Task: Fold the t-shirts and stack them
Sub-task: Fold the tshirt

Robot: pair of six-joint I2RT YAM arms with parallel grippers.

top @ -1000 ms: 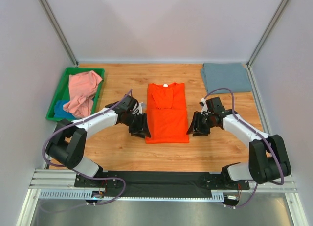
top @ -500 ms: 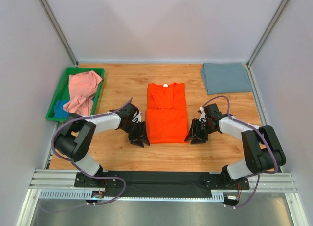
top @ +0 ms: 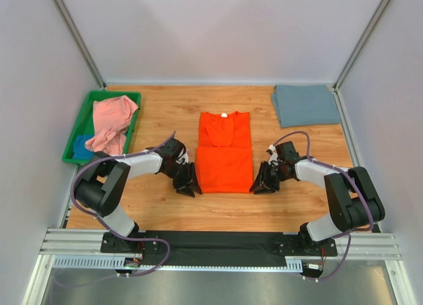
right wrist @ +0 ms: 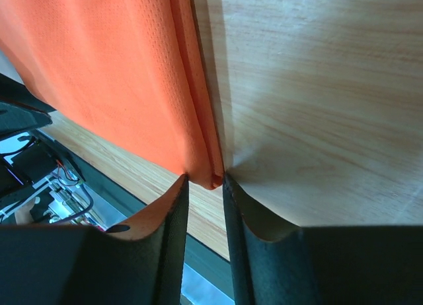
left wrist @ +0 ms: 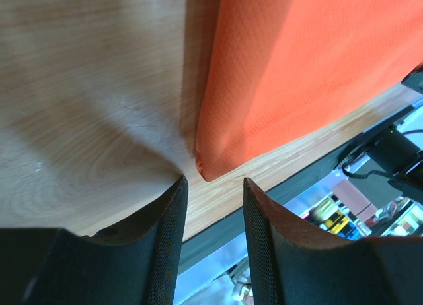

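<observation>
- The orange t-shirt [top: 225,158] lies flat in the middle of the desk [top: 165,107]. It is folded into a long narrow panel, with the collar at the far end and the hem towards the arms.
- The left hand [top: 188,185] is low on the desk at the near left corner of that shirt.
- In the left wrist view its fingers [left wrist: 168,232] stand clearly apart and hold nothing. The shirt's corner lies just beyond the gap between the tips, and bare wood shows between them.
- The right hand [top: 259,185] is at the near right corner, also down at the desk (the two arms mirror each other across the shirt).
- In the right wrist view its fingers [right wrist: 173,226] are parted by only a narrow slot. The layered corner of the cloth sits right at the mouth of that slot. Desk shows in the gap behind the corner, so the hand is not clamped on it.
- The grey-blue t-shirt [top: 306,105] lies folded flat at the far right corner of the desk, well apart from the orange one.
- The green tray [top: 99,94] sits at the far left edge.
- The pink t-shirt [top: 109,123] lies crumpled in the tray, and part of it drapes over the right rim.
- The blue t-shirt [top: 82,147] shows only as a patch under the pink one, at the tray's near end.
</observation>
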